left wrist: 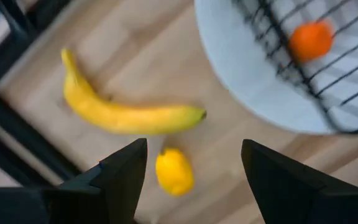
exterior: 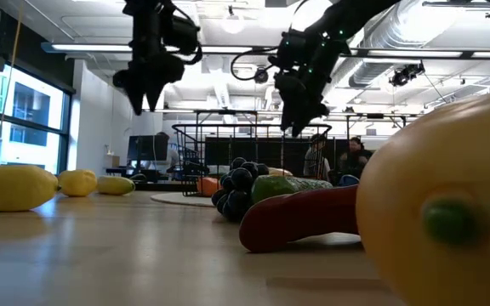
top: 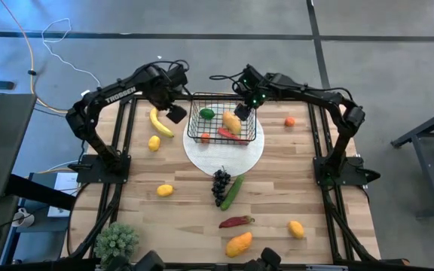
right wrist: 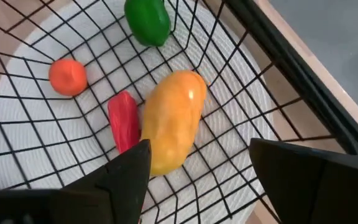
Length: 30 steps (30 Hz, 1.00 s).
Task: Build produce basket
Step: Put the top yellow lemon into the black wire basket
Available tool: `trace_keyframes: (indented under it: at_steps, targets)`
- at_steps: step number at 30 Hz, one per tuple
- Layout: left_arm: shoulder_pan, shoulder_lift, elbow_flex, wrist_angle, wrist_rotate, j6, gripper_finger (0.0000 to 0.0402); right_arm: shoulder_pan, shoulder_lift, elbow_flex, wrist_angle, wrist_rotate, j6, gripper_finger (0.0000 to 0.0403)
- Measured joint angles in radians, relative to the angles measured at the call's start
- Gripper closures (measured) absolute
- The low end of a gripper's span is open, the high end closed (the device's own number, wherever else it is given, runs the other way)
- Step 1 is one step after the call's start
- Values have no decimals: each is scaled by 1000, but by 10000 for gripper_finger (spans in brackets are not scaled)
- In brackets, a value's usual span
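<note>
The black wire basket [top: 222, 119] stands on a round white plate [top: 224, 154] at the far middle of the table. In it lie a green lime [right wrist: 147, 21], an orange mango [right wrist: 174, 121], a red chilli [right wrist: 123, 122] and a small tomato [right wrist: 68, 76]. My right gripper [right wrist: 201, 171] hangs open above the basket's right part, over the mango, holding nothing. My left gripper [left wrist: 194, 168] is open and points down, left of the basket. It hangs above a yellow banana [left wrist: 126, 111] and a lemon [left wrist: 174, 171] that lie on the wood.
Loose produce lies nearer the front: a lemon [top: 165, 190], dark grapes [top: 221, 186], a cucumber [top: 232, 192], a red chilli [top: 236, 221], a mango [top: 239, 244] and a lemon [top: 296, 229]. A tomato [top: 289, 121] sits right of the basket. A potted plant [top: 116, 242] stands at the near left corner.
</note>
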State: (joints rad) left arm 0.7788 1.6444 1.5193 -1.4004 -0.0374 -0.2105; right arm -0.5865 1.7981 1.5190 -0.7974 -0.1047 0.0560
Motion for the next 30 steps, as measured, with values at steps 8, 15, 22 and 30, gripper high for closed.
trace_keyframes:
  at_steps: [8,15,22,30]
  targets:
    - [-1,-18,-114,-38,1,-40,153,2,-1,40,-48,2,45,149]
    - [-1,-94,-266,-1,7,-154,153,5,-1,41,-98,31,42,149]
    - [-1,-181,-402,39,8,-341,153,5,-1,41,-134,32,7,149]
    - [-24,-218,-532,105,10,-498,153,5,-1,41,-159,32,-38,149]
